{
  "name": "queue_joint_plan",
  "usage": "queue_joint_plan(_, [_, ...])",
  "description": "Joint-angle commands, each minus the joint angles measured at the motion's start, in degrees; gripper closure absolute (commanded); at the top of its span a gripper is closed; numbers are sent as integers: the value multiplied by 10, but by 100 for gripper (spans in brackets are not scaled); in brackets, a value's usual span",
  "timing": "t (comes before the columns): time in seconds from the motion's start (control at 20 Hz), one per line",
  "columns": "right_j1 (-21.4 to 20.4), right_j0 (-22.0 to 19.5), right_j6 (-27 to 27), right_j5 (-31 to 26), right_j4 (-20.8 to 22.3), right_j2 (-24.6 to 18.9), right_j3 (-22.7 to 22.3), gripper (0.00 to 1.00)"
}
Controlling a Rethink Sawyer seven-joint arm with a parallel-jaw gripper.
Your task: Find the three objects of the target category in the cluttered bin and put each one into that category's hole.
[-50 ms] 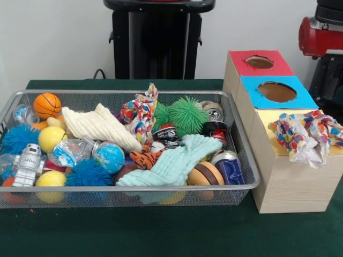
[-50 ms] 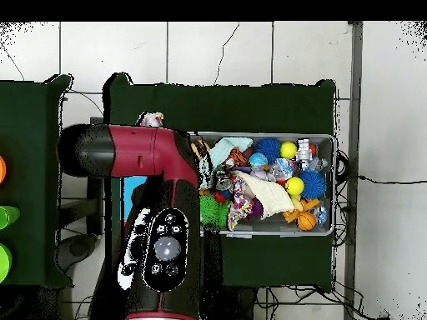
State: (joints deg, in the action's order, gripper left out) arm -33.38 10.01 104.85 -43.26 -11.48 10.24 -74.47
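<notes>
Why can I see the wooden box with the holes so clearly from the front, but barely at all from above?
In the front view the wooden box stands evenly lit and unobstructed beside the wire bin, a colourful plastic bag lying on its yellow section. In the overhead view the red and black arm covers nearly all of it; the bin stays visible.

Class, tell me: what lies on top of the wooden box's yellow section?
A multicoloured crumpled plastic bag lies on the yellow section, drooping over the edge. Any hole beneath it is covered.
</notes>
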Motion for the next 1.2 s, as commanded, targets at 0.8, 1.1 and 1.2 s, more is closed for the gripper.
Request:
queue_joint_plan(0.8, [103,-29,2,60,102,-67,-16,100])
queue_joint_plan(1.1, [136,-81,0,88,50,-157,-28,100])
queue_joint_plan(1.2, [147,-88,1,88,49,-170,-19,100])
